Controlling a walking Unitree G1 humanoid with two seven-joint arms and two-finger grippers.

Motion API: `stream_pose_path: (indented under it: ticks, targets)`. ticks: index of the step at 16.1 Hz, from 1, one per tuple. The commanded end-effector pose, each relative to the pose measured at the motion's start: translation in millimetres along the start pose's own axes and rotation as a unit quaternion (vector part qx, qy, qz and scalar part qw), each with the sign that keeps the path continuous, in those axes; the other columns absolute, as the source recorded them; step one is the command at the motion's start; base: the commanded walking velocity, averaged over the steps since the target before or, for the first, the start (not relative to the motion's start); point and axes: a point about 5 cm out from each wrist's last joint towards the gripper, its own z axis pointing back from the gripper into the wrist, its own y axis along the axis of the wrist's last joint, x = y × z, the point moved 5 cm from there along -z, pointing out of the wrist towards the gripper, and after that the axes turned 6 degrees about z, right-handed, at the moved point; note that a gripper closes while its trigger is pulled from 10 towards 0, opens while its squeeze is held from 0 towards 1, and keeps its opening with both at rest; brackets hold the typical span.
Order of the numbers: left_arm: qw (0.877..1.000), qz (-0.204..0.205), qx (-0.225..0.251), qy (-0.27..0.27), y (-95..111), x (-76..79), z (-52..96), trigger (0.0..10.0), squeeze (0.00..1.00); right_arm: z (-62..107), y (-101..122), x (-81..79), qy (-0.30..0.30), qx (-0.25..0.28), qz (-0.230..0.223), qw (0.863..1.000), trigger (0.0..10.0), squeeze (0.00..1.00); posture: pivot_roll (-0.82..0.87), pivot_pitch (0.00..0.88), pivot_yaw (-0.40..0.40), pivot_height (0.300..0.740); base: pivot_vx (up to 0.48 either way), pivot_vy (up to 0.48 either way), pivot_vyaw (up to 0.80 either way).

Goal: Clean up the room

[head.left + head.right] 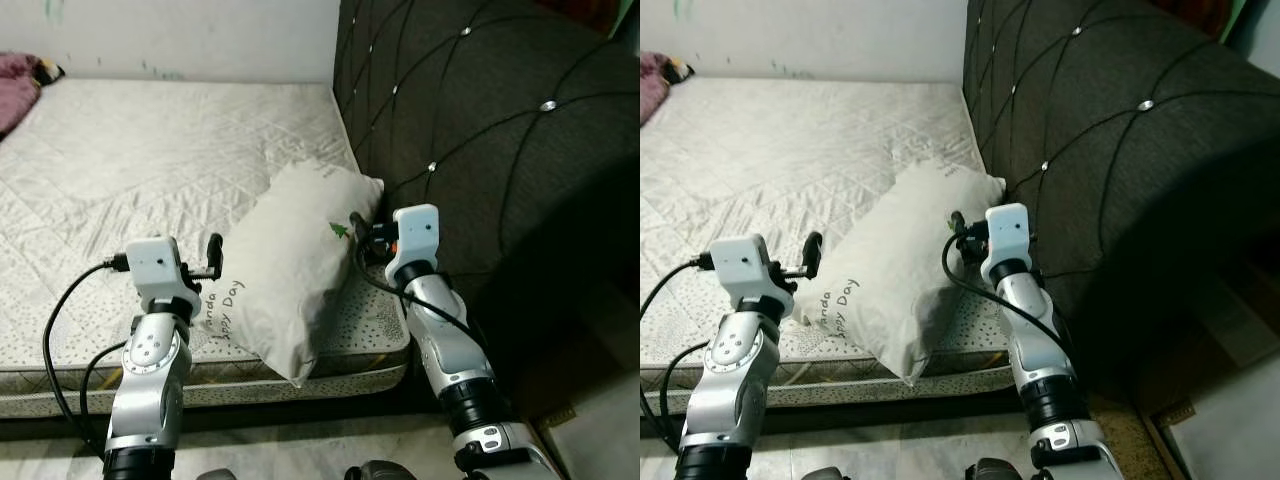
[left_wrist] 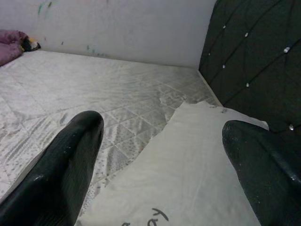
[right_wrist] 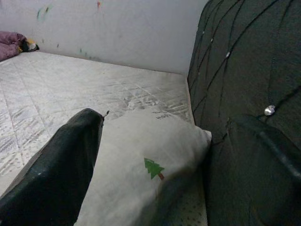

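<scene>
A white pillow [image 1: 285, 265] printed with a small green tree and the words "Happy Day" lies on the front right corner of the bare mattress [image 1: 150, 160], one end against the dark headboard. My left gripper [image 1: 212, 260] hovers at the pillow's left side, open, with the pillow [image 2: 188, 160] ahead between its spread fingers. My right gripper [image 1: 360, 235] is at the pillow's end by the headboard, open. In the right wrist view the tree-marked corner [image 3: 153, 169] lies between its two fingers, and nothing is held.
The dark tufted headboard [image 1: 480, 130] rises along the right of the mattress. A purple cloth [image 1: 15, 90] lies at the far left corner by the white wall. A strip of floor [image 1: 600, 420] shows at the lower right beside the bed.
</scene>
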Motion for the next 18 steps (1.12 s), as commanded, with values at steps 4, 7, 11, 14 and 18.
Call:
stream_pose_path:
  ticks: [4, 7, 11, 14, 18]
  targets:
    - [1.0, 0.001, 0.002, -0.007, 1.9, 2.3, -1.0, 10.0, 0.0, -2.1, 7.9, -1.8, 0.007, 0.014, 0.005, 1.0, 10.0, 0.0, -0.05, 0.0, -0.03, 0.74, 0.144, 0.0, 0.16]
    - [1.0, 0.005, -0.003, -0.001, -0.3, 1.3, -1.8, 10.0, 0.0, -2.2, 7.8, -3.2, 0.01, 0.014, 0.008, 1.0, 10.0, 0.0, -0.05, 0.0, -0.031, 0.74, 0.0, 0.0, 0.8]
    - [1.0, 0.011, -0.002, -0.004, 0.1, 2.1, -1.9, 10.0, 0.0, -2.5, 7.1, -2.8, 0.009, 0.012, 0.008, 1.0, 10.0, 0.0, -0.05, 0.0, -0.031, 0.74, 0.0, 0.36, 0.2]
    - [1.0, 0.009, -0.001, -0.009, 0.8, 4.1, -1.8, 10.0, 0.0, -2.4, 6.1, -1.4, 0.006, 0.01, 0.005, 1.0, 10.0, 0.0, -0.05, 0.0, -0.032, 0.74, 0.0, 0.0, 0.0]
    - [1.0, 0.011, -0.002, -0.008, 0.2, 4.9, -1.6, 10.0, 0.0, -2.3, 5.6, -0.2, 0.005, 0.009, 0.002, 1.0, 10.0, 0.0, -0.04, 0.0, -0.038, 0.74, 0.0, 0.0, 0.0]
